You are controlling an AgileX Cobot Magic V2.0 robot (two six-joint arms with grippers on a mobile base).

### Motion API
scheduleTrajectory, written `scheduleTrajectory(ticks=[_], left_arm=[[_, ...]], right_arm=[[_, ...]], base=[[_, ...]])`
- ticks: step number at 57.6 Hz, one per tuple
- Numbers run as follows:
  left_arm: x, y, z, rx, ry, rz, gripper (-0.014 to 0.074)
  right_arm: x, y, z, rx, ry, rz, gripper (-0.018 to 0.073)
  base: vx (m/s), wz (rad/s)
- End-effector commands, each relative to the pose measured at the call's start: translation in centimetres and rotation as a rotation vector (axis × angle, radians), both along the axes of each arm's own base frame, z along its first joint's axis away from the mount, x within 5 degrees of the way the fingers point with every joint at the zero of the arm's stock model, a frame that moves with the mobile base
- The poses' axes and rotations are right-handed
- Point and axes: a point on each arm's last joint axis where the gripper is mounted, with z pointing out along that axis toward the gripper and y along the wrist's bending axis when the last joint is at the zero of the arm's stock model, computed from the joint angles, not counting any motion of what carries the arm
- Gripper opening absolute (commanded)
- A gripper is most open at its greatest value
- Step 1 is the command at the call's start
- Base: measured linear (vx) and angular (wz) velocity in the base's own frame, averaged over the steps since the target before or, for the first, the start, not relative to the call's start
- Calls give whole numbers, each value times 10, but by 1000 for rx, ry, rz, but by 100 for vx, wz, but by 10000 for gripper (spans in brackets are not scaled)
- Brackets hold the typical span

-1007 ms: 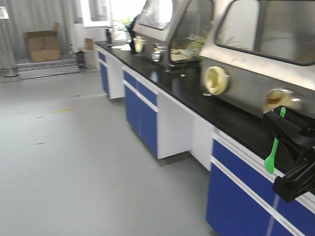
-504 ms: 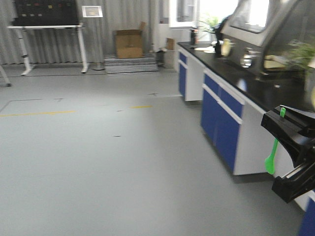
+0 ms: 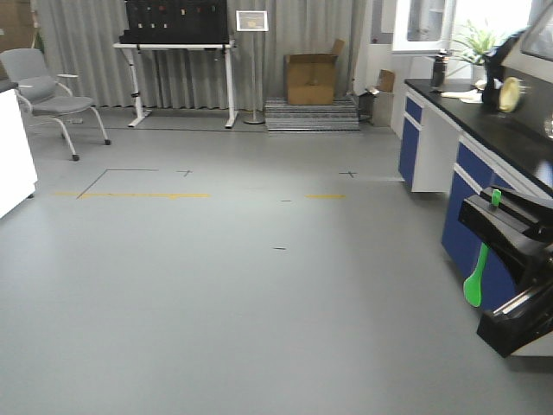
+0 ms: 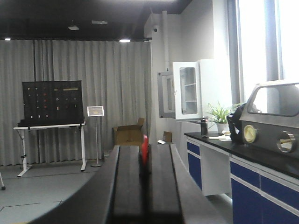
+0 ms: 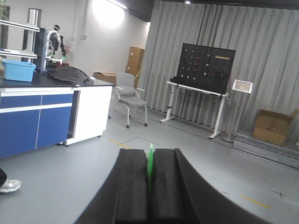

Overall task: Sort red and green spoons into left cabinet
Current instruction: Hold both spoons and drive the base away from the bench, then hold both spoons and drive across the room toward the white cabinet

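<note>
My right gripper [image 3: 486, 216] is at the right edge of the front view, shut on the green spoon [image 3: 473, 285], whose bowl hangs down below the jaws. In the right wrist view the green spoon [image 5: 150, 161] stands edge-on between the closed black fingers of the right gripper [image 5: 150, 151]. My left gripper [image 4: 142, 150] is shut on the red spoon [image 4: 145, 142], which sticks out past the fingertips. A white cabinet with a glass-paned door [image 4: 189, 88] is at the back right above the bench; I cannot tell if it is the left cabinet.
A black-topped bench with blue cupboards [image 3: 471, 169] runs along the right. A cardboard box [image 3: 311, 78], a desk with a black panel [image 3: 177, 43] and a grey chair [image 3: 52, 95] stand at the back. A white counter [image 3: 13, 147] is at the left edge.
The view has swung left: the bench and its glove boxes slid off to the right, and open floor, desk and chair came in. The green spoon stays in the right gripper.
</note>
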Motion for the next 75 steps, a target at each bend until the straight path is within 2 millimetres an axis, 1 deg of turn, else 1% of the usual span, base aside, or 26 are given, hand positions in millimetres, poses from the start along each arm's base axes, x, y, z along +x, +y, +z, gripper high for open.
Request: scheduleTrajectory(ticks=[1,38,75], left_arm=[[-6,1,18,-38,-106,-7,111],[-6,1,18,-38,-106,-7,111],[-6,1,18,-38,-106,-7,111]], right_arm=[[-6,1,15,40,-59,34,-9],[-5,1,15,40,-58,32,-9],[-6,1,15,40,-59,34,-9]], base=[[35,23],[41,8],[51,-2]])
